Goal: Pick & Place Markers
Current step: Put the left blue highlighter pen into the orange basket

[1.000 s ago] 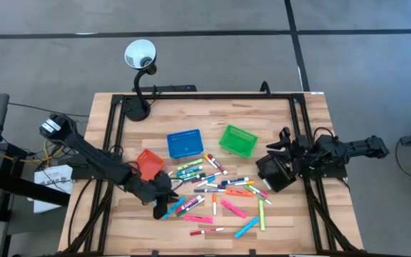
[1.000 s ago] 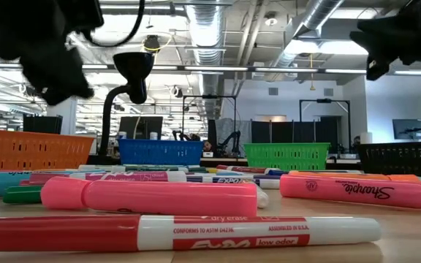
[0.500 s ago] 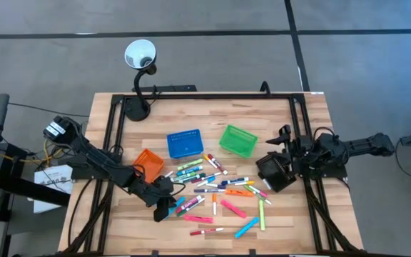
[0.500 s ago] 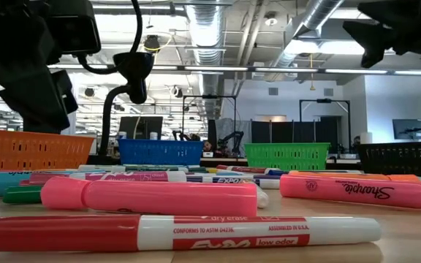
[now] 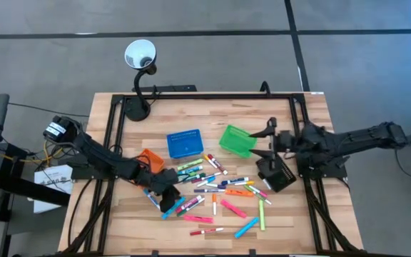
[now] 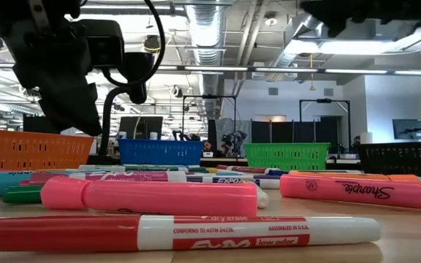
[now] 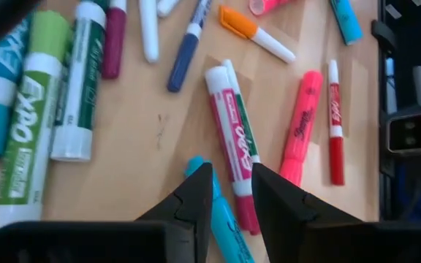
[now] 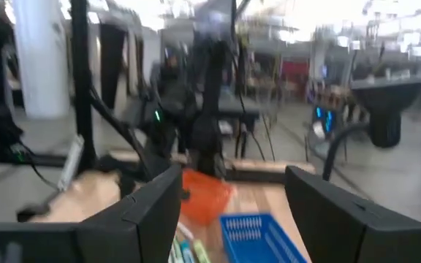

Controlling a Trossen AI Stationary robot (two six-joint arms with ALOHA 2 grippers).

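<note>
- Since before, the left claw (image 5: 168,203) moved down onto the markers (image 5: 220,187), fingers part open around nothing.
- Right claw (image 5: 268,133) rose, spread wide.

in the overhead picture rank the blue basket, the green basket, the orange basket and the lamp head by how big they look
1. blue basket and green basket: about alike, so I won't rank them against each other.
2. lamp head.
3. orange basket: smallest showing, but the left arm covers part of it, so that is unsure.

Roughly thirty markers (image 5: 223,187), four mesh baskets (image 5: 184,143), one lamp (image 5: 140,55)
</note>
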